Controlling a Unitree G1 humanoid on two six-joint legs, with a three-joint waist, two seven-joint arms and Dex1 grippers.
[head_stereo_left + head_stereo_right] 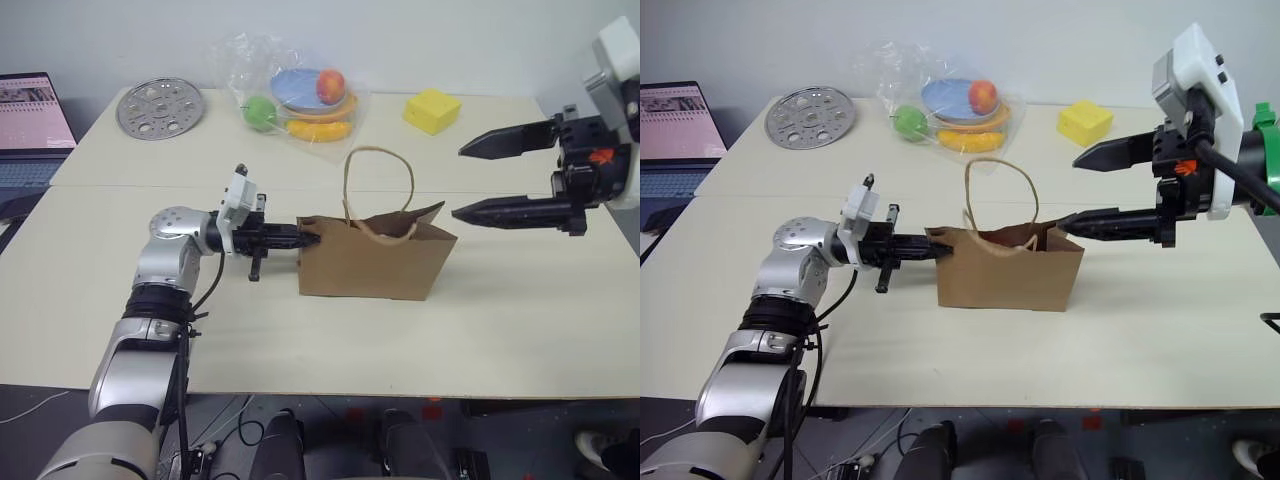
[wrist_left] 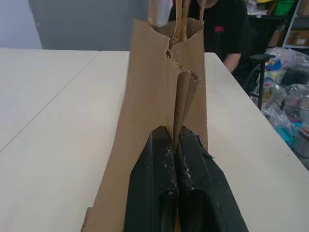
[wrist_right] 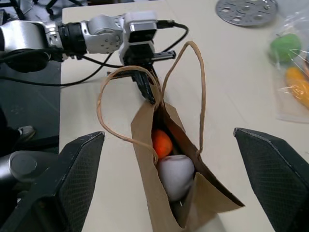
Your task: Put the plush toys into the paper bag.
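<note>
Bag (image 1: 375, 258) stands on the tabletop (image 1: 520, 320), both toys (image 3: 169, 162) inside. Left pincer (image 1: 306, 238) pinches its thin, crushable end fold; right pincer (image 1: 495, 180) hangs open beside it.

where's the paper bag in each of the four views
Left eye view: paper bag at table centre, left gripper pinching its end.
Right eye view: centre, right gripper open beside it.
Left wrist view: end-on, fold clamped between the black fingers.
Right wrist view: from above, mouth open, orange toy and white toy inside.
Shared landmark: the looped twine handle.
</note>
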